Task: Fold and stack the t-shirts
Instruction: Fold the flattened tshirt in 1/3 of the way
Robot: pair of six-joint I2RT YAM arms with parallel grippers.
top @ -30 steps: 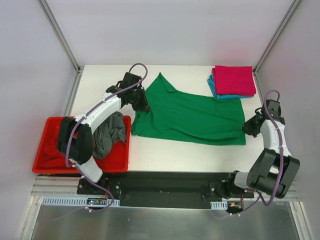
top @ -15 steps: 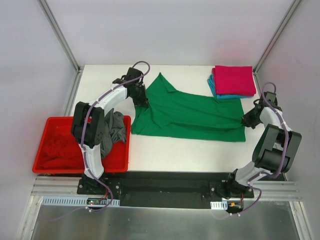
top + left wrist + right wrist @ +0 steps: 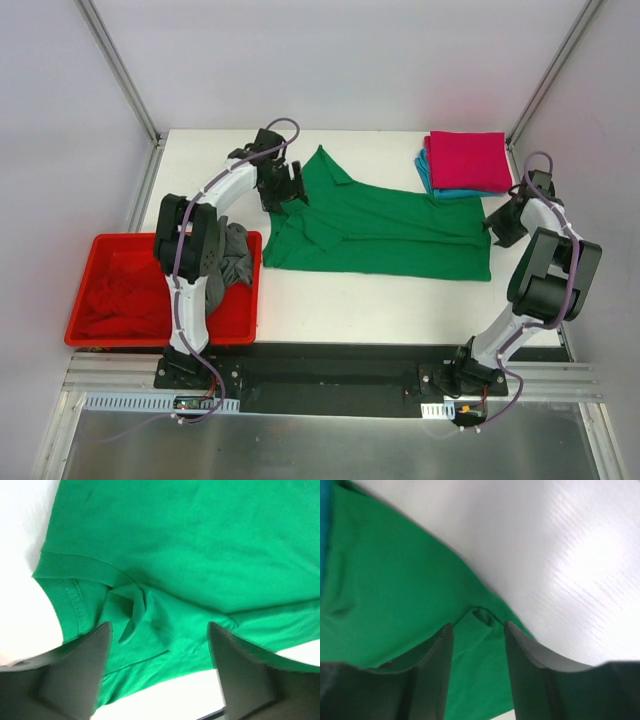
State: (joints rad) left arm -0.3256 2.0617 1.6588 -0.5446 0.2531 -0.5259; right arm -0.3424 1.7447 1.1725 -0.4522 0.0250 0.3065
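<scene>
The bright green t-shirt (image 3: 385,232) lies spread across the middle of the table, its near long edge folded in. At its left end my left gripper (image 3: 290,188) hovers open; in the left wrist view (image 3: 159,630) the fingers stand wide apart over a puckered sleeve fold (image 3: 132,612). My right gripper (image 3: 499,224) is at the shirt's right end, its jaws parted (image 3: 477,630) with a small pucker of green cloth (image 3: 485,615) lying loose between them. At the back right a magenta-pink t-shirt (image 3: 468,160) lies folded on top of a teal t-shirt (image 3: 440,189).
A red plastic tray (image 3: 240,325) stands at the left near edge. It holds a crumpled dark grey t-shirt (image 3: 228,262) and a red t-shirt (image 3: 112,305). The left arm reaches over the tray. Grey walls enclose the table on three sides.
Both grippers moved toward the back of the table with the green cloth, then opened and let it go. The shirt now lies narrower from front to back.
</scene>
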